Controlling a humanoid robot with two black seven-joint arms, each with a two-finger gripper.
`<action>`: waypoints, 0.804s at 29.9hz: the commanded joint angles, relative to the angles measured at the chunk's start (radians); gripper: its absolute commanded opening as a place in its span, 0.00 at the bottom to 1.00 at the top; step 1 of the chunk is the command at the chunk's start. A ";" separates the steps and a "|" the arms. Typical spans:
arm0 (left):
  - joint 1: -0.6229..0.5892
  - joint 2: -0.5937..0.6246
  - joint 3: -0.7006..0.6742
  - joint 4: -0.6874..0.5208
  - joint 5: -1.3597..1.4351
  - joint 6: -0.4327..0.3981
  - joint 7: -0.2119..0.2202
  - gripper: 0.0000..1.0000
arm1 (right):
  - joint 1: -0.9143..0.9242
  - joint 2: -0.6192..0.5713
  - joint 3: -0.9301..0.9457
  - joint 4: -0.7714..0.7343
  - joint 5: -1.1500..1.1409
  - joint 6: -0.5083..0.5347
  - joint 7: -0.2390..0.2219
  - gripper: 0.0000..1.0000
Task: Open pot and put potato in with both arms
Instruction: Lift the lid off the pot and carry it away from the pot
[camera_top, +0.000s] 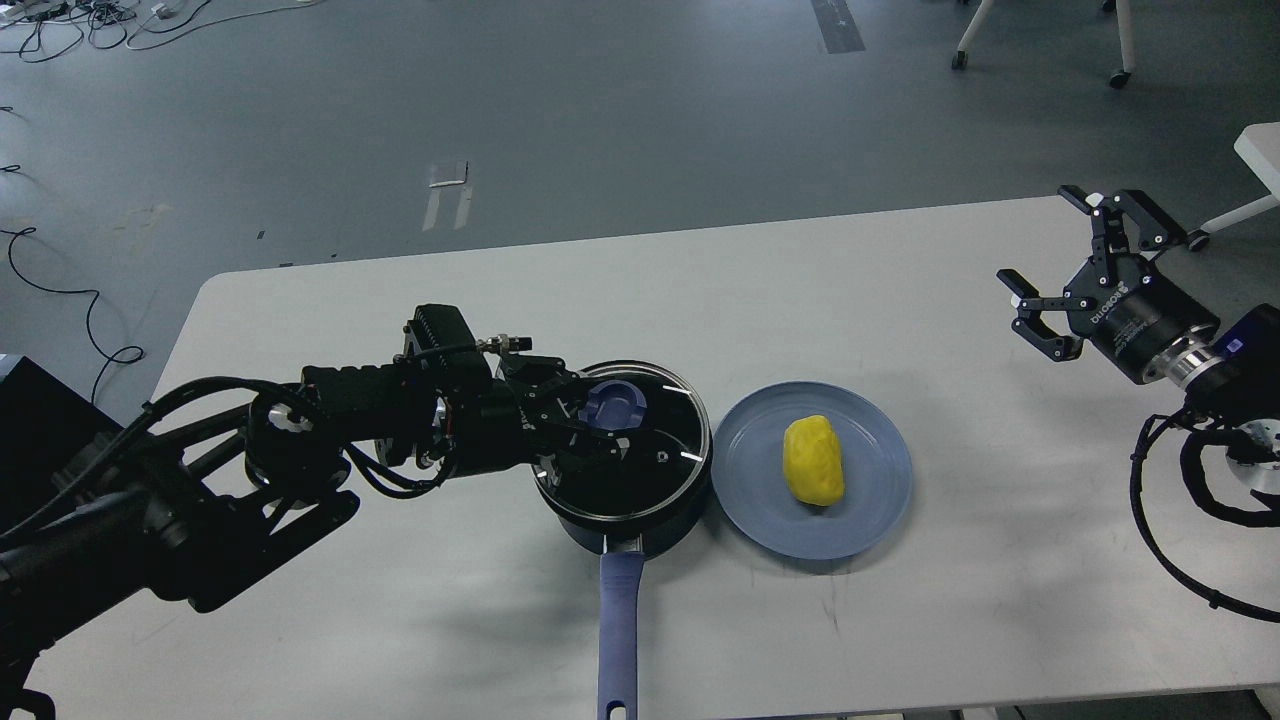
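Left gripper (590, 415) sits over the pot (625, 455), fingers around the lid knob (615, 403); can't tell if closed. Make sure of the grip, carry the lid aside. Potato (813, 460) waits on plate (880, 500); right gripper (1060, 270) spread wide, empty, far right.

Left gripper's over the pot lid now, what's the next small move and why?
Probably make sure the left gripper has the blue knob and carry the lid aside: its fingers flank the knob, though I can't tell if they're closed, the lid still covers the pot, and the potato waits on the plate.
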 joint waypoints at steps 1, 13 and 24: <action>-0.038 0.046 -0.006 -0.010 -0.047 0.006 0.000 0.36 | 0.002 -0.002 0.000 0.000 -0.001 0.000 0.000 1.00; -0.008 0.235 0.012 0.028 -0.076 0.061 0.000 0.37 | 0.002 -0.003 0.002 0.002 -0.001 0.000 0.000 1.00; 0.096 0.278 0.006 0.120 -0.099 0.110 0.000 0.39 | 0.000 -0.005 0.002 0.003 -0.001 0.000 0.000 1.00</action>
